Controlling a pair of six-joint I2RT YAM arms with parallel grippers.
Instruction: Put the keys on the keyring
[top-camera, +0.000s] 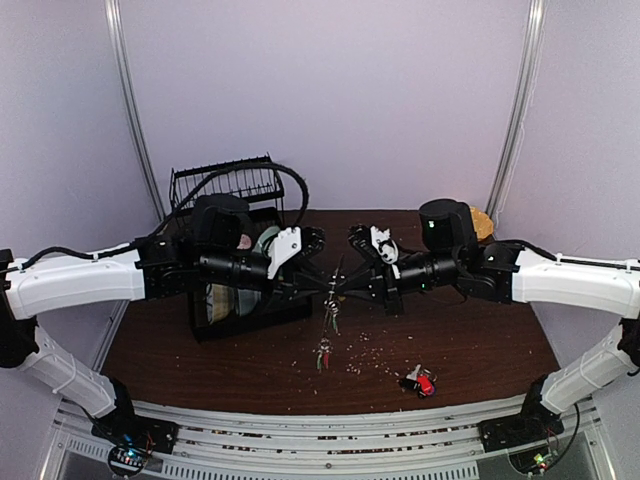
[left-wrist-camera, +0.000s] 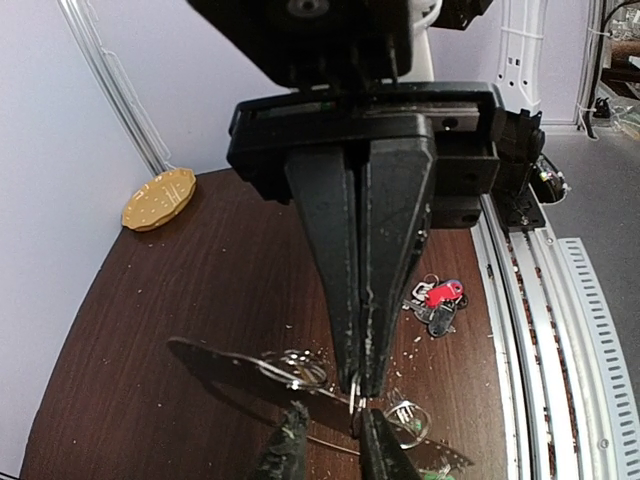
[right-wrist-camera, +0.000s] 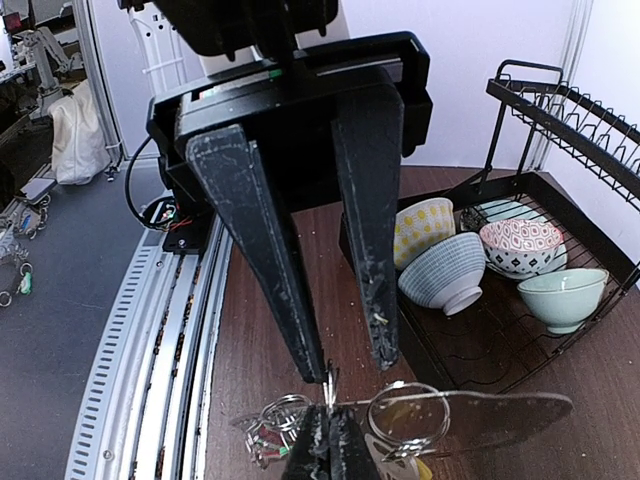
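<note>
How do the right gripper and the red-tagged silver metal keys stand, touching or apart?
Apart. The top view shows open tabletop between the right gripper and the red-tagged keys.

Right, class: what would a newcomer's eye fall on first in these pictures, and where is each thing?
Two black pincers meet tip to tip above the middle of the brown table: the right pincer shut on the keyring, the left pincer open, with keys dangling just beneath them. Then the red-tagged keys lying near the table's front edge, and the black dish rack holding bowls at the back left.
</note>
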